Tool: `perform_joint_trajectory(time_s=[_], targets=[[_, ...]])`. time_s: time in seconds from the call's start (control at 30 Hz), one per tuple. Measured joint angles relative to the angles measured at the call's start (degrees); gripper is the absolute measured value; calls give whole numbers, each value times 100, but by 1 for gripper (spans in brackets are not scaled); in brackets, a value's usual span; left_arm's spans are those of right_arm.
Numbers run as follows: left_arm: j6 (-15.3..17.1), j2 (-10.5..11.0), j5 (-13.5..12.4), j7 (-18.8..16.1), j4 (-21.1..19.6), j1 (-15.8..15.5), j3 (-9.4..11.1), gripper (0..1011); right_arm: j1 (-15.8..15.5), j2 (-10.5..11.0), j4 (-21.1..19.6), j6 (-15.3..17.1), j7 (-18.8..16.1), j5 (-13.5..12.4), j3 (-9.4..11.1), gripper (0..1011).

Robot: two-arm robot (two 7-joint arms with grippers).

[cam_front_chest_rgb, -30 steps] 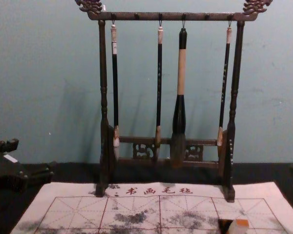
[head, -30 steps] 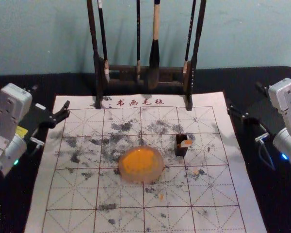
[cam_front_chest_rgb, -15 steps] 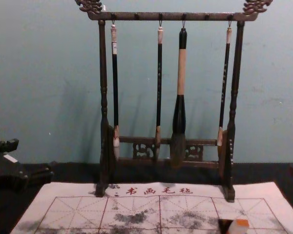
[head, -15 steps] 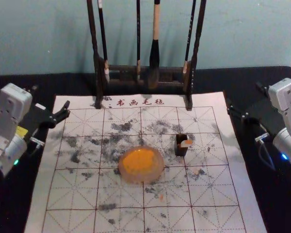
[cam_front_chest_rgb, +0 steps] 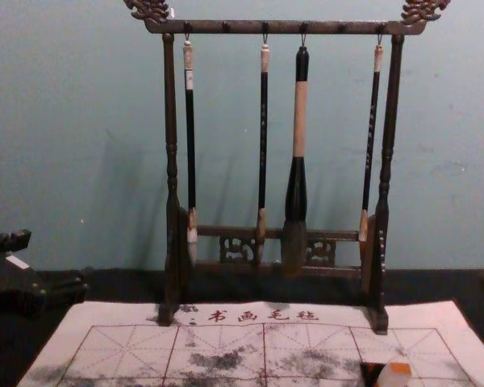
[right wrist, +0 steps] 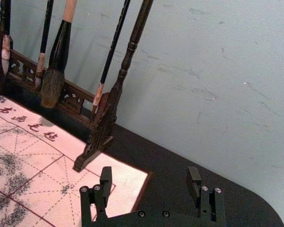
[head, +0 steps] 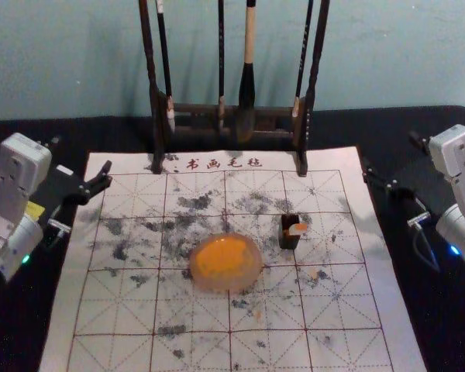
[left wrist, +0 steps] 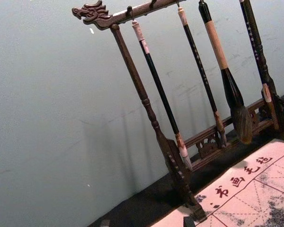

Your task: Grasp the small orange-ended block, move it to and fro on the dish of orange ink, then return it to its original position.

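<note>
Orange-ended block (head: 297, 229) sits right of the ink dish (head: 253, 271), between spread left gripper (head: 80, 156) and spread right gripper (head: 391, 156).

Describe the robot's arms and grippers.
The left arm and right arm are pale grey, the left with a yellow label and green light, the right with a blue light and thin cable. The left gripper and right gripper are black.
</note>
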State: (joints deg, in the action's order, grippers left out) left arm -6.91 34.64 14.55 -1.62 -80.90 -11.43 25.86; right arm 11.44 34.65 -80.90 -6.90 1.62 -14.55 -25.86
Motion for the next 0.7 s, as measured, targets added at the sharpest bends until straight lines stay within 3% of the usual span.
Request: perform_joint_trajectory(time_s=[0.23,0.33,0.57,0.7], targets=[[0,0,0,0,0,0,0,1001,-84,140,-75,-182,-558,-145,80,1000],[0,0,0,0,0,-1,0,1001,-164,279,-181,-302,-975,-305,113,1000],[0,0,0,0,0,0,0,1001,-381,744,-455,-759,-2429,-904,153,1000],[0,0,0,0,0,0,0,1001,-369,901,-449,-947,-3153,-1052,68,1000]])
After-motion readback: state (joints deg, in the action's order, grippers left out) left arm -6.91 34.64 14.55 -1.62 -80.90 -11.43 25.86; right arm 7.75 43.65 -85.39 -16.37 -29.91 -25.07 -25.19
